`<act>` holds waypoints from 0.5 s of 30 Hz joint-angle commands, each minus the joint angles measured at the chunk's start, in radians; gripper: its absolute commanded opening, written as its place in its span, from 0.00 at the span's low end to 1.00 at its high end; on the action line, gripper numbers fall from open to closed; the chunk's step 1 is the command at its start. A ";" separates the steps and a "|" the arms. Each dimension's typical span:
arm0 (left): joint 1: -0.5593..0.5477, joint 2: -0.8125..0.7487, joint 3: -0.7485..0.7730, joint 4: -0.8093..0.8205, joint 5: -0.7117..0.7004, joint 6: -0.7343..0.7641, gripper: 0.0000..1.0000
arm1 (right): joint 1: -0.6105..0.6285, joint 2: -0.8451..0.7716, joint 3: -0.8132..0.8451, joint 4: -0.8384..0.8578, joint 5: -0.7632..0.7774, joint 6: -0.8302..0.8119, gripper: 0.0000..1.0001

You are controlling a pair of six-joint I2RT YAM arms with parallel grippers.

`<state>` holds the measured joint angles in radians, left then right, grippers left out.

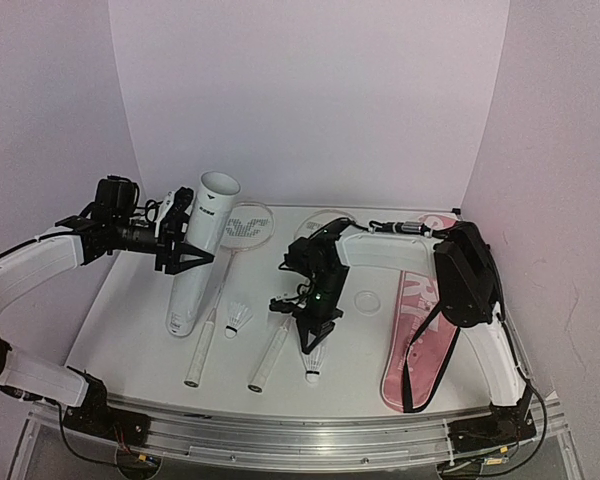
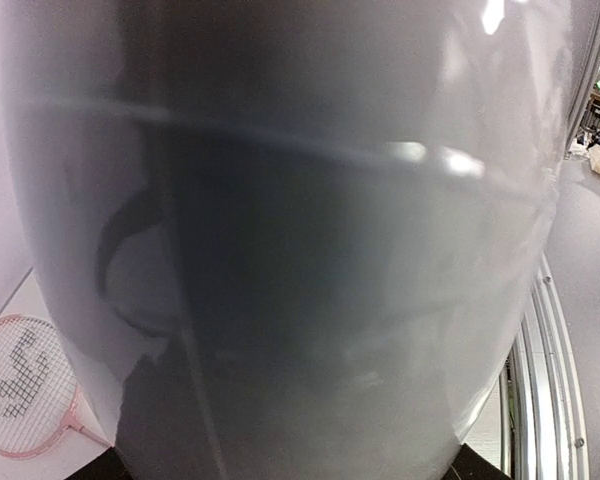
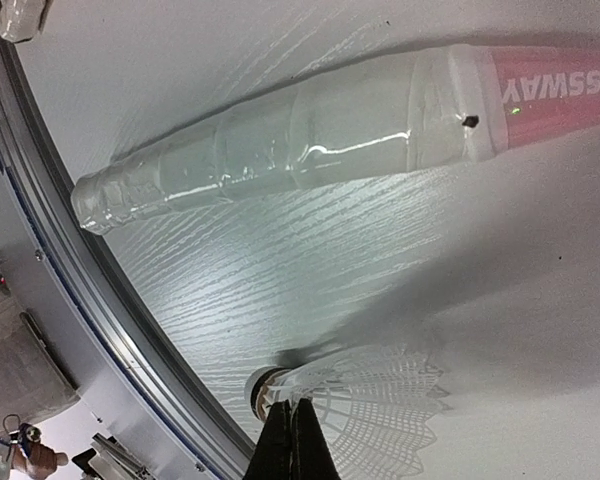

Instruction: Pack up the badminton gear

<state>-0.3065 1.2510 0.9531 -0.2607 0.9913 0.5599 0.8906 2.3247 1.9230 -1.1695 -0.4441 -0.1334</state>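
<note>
My left gripper is clamped around the tall white tube, which leans with its open mouth up; the tube fills the left wrist view and hides the fingers. Two rackets lie on the table, one beside the tube and one to its right. A shuttlecock sits between their handles. My right gripper points down at another shuttlecock. In the right wrist view the gripper is shut on nothing, just above the skirt of that shuttlecock, next to its cork.
The pink bag with a black strap lies at the right. A small clear round lid rests left of the bag. A plastic-wrapped racket handle lies just beyond the shuttlecock. The table's metal rail runs close by. A racket head shows beside the tube.
</note>
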 commanded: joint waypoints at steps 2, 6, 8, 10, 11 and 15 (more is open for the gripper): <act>0.000 -0.011 0.030 0.016 0.007 0.034 0.05 | -0.038 -0.213 0.040 -0.029 0.015 0.059 0.00; 0.001 -0.010 0.028 0.003 0.017 0.061 0.05 | -0.052 -0.371 0.230 0.005 0.178 0.137 0.00; 0.001 -0.006 0.028 0.004 0.021 0.073 0.05 | -0.047 -0.417 0.333 0.076 0.251 0.191 0.00; 0.001 -0.001 0.028 0.008 0.024 0.080 0.05 | -0.024 -0.477 0.345 0.231 0.330 0.226 0.00; 0.000 0.001 0.028 0.011 0.023 0.080 0.05 | 0.003 -0.497 0.325 0.319 0.374 0.215 0.00; 0.001 0.009 0.035 0.011 0.013 0.079 0.05 | 0.080 -0.512 0.321 0.538 0.439 0.173 0.00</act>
<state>-0.3065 1.2519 0.9532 -0.2634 0.9920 0.6213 0.8842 1.8020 2.2383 -0.8740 -0.1212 0.0357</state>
